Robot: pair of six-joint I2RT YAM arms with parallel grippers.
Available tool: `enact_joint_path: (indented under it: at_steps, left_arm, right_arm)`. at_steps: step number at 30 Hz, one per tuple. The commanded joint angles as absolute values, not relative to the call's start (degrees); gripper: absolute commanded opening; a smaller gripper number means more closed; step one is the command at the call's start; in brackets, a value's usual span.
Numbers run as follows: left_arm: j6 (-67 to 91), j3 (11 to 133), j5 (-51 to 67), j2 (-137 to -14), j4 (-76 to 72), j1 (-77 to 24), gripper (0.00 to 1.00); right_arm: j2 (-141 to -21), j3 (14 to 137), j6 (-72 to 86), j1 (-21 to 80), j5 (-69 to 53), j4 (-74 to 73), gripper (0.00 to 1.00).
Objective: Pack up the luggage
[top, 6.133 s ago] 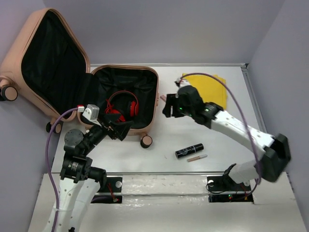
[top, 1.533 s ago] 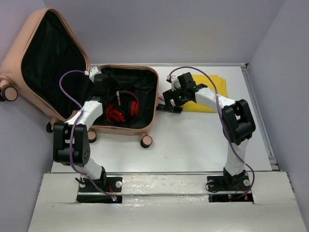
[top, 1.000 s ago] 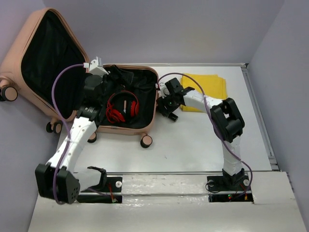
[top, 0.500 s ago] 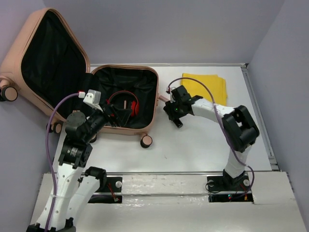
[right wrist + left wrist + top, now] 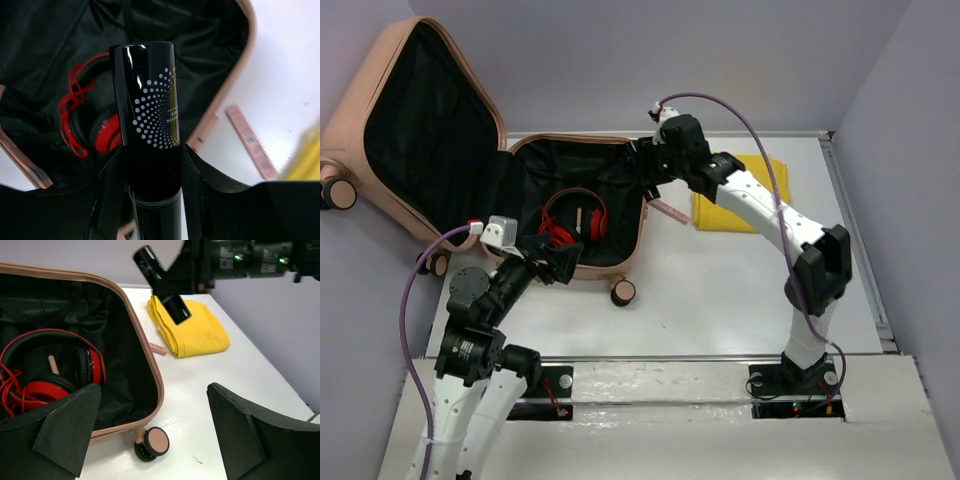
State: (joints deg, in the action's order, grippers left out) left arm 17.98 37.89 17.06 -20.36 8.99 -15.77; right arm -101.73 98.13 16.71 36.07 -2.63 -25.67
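Note:
The luggage (image 5: 638, 235) is a salmon-pink suitcase lying open, its lid propped up at the far left. Red headphones (image 5: 570, 225) and a small stick (image 5: 52, 364) rest on its black lining. My right gripper (image 5: 657, 165) hovers over the case's far right rim, shut on a black tube (image 5: 150, 130) printed with white dots. The tube (image 5: 160, 282) points down toward the lining. My left gripper (image 5: 557, 266) is open and empty, high by the case's near wall, above the table beside a caster wheel (image 5: 152, 442).
A folded yellow cloth (image 5: 740, 195) lies on the table right of the case. A thin pink strip (image 5: 665, 210) lies between the cloth and the case rim (image 5: 235, 75). The raised lid (image 5: 430, 120) stands along the left wall.
My right gripper has lifted the black tube from the table beside the case up over its far right rim. My left gripper has drawn back out of the case toward its near edge and opened fully.

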Motion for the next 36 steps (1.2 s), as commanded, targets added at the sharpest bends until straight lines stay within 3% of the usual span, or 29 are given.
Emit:
enact_joint_path:
  at_steps: [1,10,13,14,19,23,26,30,34,36]
  left_arm:
    - [17.3,37.8,16.0,-20.4,7.5,-16.3,0.99]
    - [17.2,37.5,16.1,-21.0,7.6,-17.4,0.99]
    - [17.1,37.5,16.2,-21.3,7.6,-17.6,0.99]
    - [17.1,37.4,16.3,-21.4,7.6,-17.6,0.99]
    - [17.0,37.4,16.2,-22.0,7.6,-17.6,0.99]
    - [17.1,37.4,16.2,-22.8,7.6,-17.6,0.99]
    - [17.1,37.4,16.2,-22.9,7.6,-17.6,0.99]
    - [17.1,37.4,16.2,-22.7,7.6,-17.6,0.99]
    - [17.0,37.5,16.3,-22.9,7.6,-17.6,0.99]
    - [17.0,37.5,16.3,-23.1,7.6,-17.5,0.99]
  right_arm:
    - [-114.3,111.4,22.4,37.9,-4.2,-21.0,0.18]
    - [-133.0,128.0,23.7,38.4,3.9,-21.7,0.23]
    - [-135.0,128.1,23.5,38.9,3.8,-21.6,0.4]
    - [-135.3,128.3,23.1,38.9,3.1,-21.6,0.51]
    - [-133.7,130.0,22.5,38.9,0.5,-21.3,0.74]
    - [-128.2,128.5,20.9,38.9,-1.5,-21.3,0.74]
    - [-120.6,120.4,18.9,37.9,-1.1,-20.7,0.68]
    - [-110.0,105.1,12.2,32.5,-0.3,-19.7,0.45]
    - [-105.7,94.2,6.1,29.6,-3.0,-19.8,0.41]
    - [-105.7,91.6,4.0,29.0,-4.1,-20.3,0.49]
